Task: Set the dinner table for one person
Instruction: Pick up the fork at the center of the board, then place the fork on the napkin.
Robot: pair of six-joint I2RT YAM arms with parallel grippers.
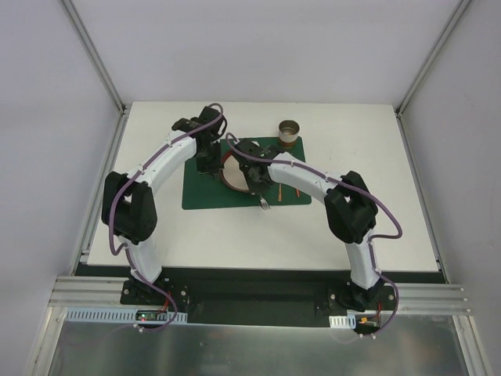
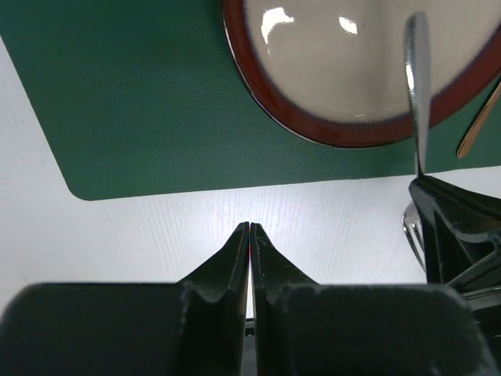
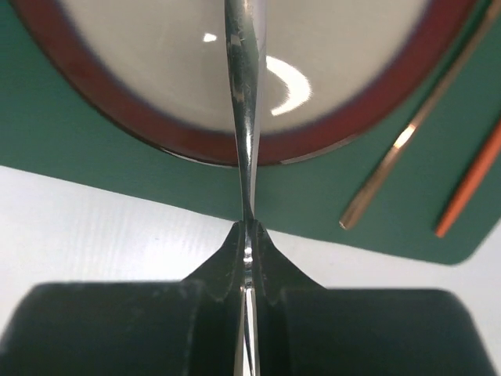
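Note:
On the white dinner table (image 1: 235,235) lies a dark green placemat (image 1: 200,192). A cream plate with a red rim (image 2: 329,135) sits on the mat. My right gripper (image 3: 249,229) is shut on a silver fork (image 3: 244,117) by its neck. The fork's handle reaches out over the plate (image 3: 156,129), and its tines (image 1: 264,205) stick out behind the jaws. My left gripper (image 2: 249,225) is shut with nothing in it. It hangs over the mat by the plate's left side, left of the right gripper.
A copper-coloured chopstick (image 3: 407,137) and an orange one (image 3: 470,184) lie on the mat to the right of the plate. A round metal cup (image 1: 289,131) stands at the mat's far right corner. Aluminium frame posts (image 1: 94,55) rise at the table's back corners.

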